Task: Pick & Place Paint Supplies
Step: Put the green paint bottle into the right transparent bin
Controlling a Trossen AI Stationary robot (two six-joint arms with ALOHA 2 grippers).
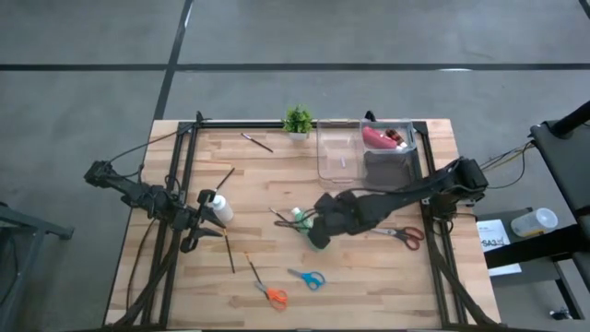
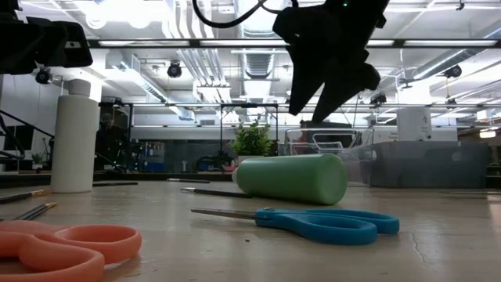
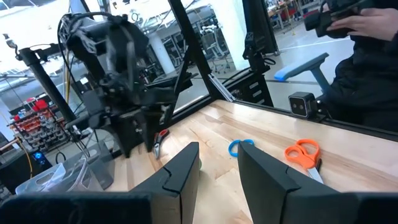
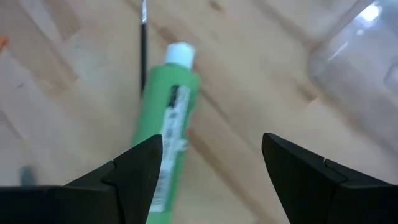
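Right now the right gripper (image 4: 211,165) hangs with its jaws spread wide above the green bottle (image 4: 166,124), which lies on its side on the tabletop (image 1: 369,267), white cap pointing away, with one finger over its lower body and the other over bare wood. Nothing is pinched yet; the step in hand looks like the approach to a first grasp. The next move probably calls for shifting sideways so the bottle sits between the jaws, then lowering and closing across its body. Just beside the bottle lies a thin dark brush (image 4: 143,46). Farther out past the jaws stands a clear bin (image 1: 366,152) that already holds a pink-red bottle (image 1: 378,138), likely the drop place. Well apart, the left gripper (image 3: 214,171) waits with its jaws partly apart and nothing between them, close to an upright white bottle (image 1: 219,208). Blue scissors (image 1: 307,278) and orange scissors (image 1: 272,295) lie nearer the tabletop's front edge.
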